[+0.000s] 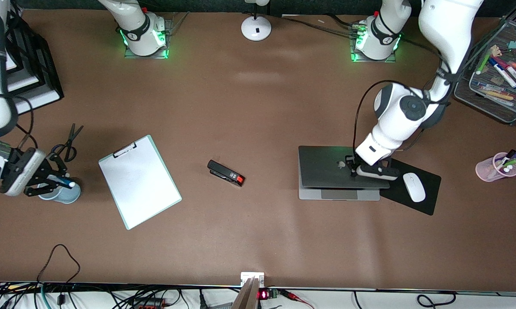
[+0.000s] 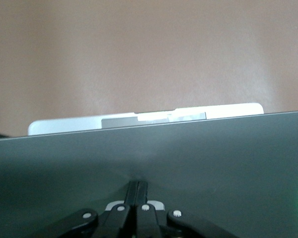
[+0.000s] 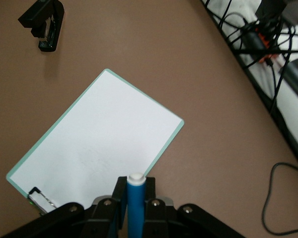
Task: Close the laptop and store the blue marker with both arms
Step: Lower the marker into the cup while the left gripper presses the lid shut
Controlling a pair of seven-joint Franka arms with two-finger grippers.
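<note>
The blue marker [image 1: 62, 181] is clenched in the right gripper [image 1: 56, 182] over a pale blue cup [image 1: 62, 194] at the right arm's end of the table; in the front view its long axis runs roughly 9 to 3 o'clock, white end toward 3. The laptop [image 1: 326, 171] is seen nearly closed beside a black mouse pad [image 1: 429, 193], its lid pressed by the left gripper [image 1: 353, 171], whose fingers are shut together and empty. Several markers are held in a pink cup [image 1: 487, 169], and more lie in a wire mesh tray [image 1: 490, 105] at the left arm's end.
</note>
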